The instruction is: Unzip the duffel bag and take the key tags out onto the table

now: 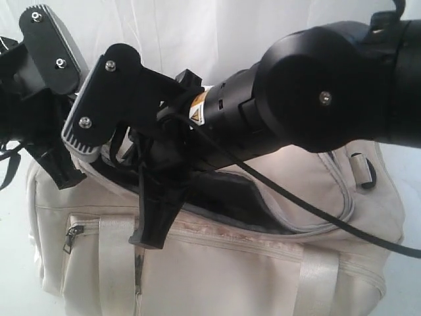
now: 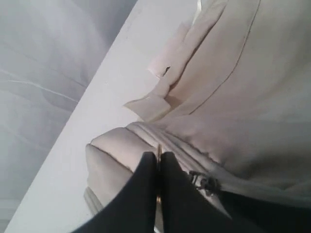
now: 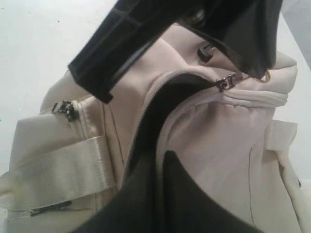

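Observation:
The cream duffel bag (image 1: 263, 263) fills the exterior view. Its top zipper is partly open, with a dark inside (image 1: 223, 197) showing. My left gripper (image 2: 158, 162) is at the bag's end and shut on a thin metal zipper pull (image 2: 158, 151). A dark slider (image 2: 206, 183) sits beside it. In the exterior view the left gripper (image 1: 60, 172) hangs over the bag's left end. My right gripper (image 3: 158, 160) is shut on the lip of the bag's opening (image 3: 160, 126); from outside it (image 1: 154, 227) points down at the front edge. The key tags are hidden.
The white table (image 2: 73, 160) runs along the bag's end, with a white curtain (image 2: 39, 58) behind. A side pocket zipper (image 1: 72, 238) and satin handle webbing (image 3: 58, 170) lie on the front. A black cable (image 1: 316, 210) crosses over the bag.

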Tool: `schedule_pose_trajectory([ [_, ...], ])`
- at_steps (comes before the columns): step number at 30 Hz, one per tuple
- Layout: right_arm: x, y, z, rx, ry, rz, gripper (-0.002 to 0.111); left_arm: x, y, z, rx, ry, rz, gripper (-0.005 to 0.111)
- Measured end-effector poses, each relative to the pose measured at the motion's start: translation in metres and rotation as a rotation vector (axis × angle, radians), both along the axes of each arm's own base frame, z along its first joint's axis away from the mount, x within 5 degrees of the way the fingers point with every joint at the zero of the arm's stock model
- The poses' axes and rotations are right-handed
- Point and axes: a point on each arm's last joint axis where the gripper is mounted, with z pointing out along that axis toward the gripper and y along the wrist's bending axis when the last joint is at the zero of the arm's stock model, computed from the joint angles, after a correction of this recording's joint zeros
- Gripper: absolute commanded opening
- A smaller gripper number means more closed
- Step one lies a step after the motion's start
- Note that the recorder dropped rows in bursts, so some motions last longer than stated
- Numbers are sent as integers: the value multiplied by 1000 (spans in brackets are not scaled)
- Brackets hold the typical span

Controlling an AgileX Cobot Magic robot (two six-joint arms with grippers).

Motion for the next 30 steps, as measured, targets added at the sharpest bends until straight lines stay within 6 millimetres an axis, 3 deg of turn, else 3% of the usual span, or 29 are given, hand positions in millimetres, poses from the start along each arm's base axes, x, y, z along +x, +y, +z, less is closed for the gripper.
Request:
schedule_pose_trajectory([
  [9, -5, -9, 15, 30, -22, 4, 0, 44, 28, -9, -120, -49, 184, 0],
  [16, -9, -17, 21, 14, -9, 12, 0, 69, 19, -35, -135, -22, 182, 0],
  [30, -14, -36, 46, 88, -43, -7, 0, 113, 5, -21, -198, 3, 237, 0],
])
